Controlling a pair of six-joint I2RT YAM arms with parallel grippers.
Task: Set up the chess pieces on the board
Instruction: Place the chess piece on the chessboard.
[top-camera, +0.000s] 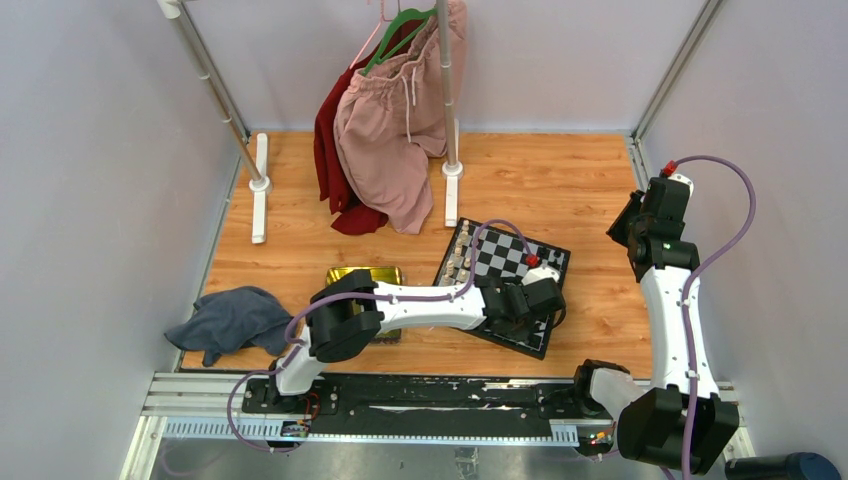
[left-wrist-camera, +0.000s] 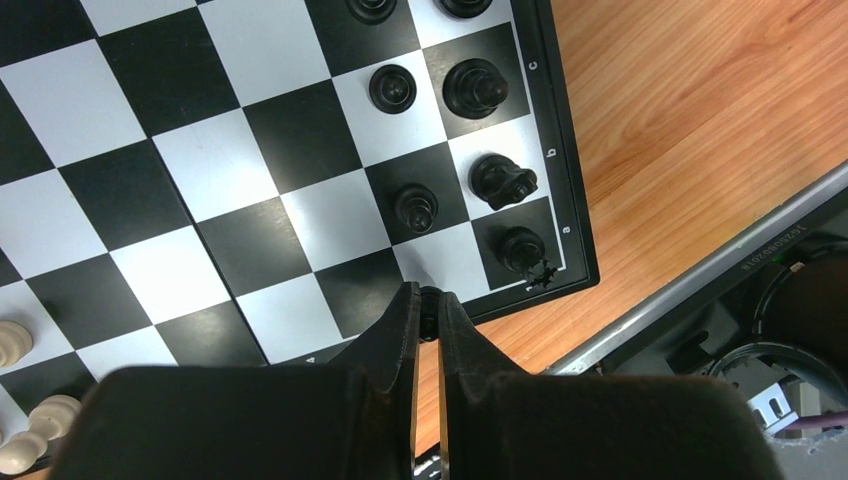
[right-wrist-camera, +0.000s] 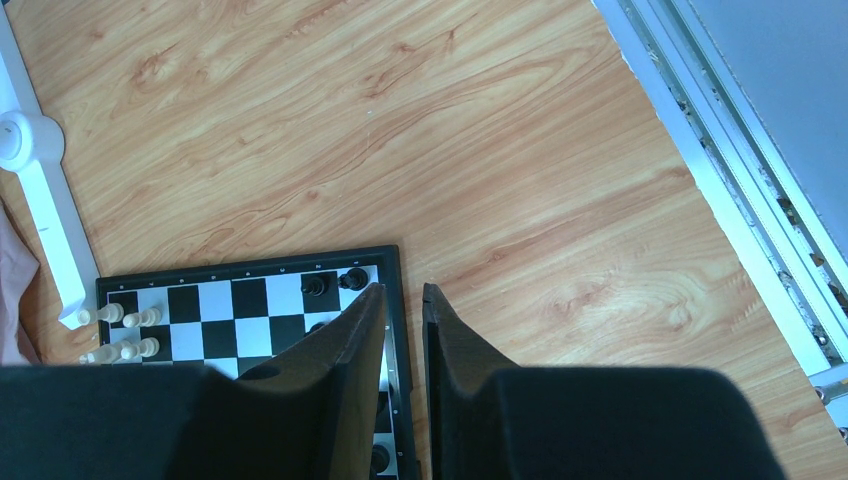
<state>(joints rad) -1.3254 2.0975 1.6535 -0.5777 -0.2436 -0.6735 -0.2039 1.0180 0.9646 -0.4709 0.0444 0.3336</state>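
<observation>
"Left wrist view — how far along?"

"Partway. Several chess pieces (left-wrist-camera: 503, 180) stand upright at the board's (left-wrist-camera: 250, 130) corner, long axes vertical; one square beside them is bare. Left end effector (left-wrist-camera: 428, 300) — pinching something small and dark, likely a black pawn (left-wrist-camera: 428, 312) — hangs over it. Right end effector (right-wrist-camera: 405, 295) hovers slightly spread, empty, at the board's edge."

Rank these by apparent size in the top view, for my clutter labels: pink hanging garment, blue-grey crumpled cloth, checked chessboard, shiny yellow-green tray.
1. pink hanging garment, clearly largest.
2. black-and-grey checked chessboard, partly under the left arm.
3. blue-grey crumpled cloth.
4. shiny yellow-green tray, partly hidden, so its place below the cloth is unsure.
</observation>
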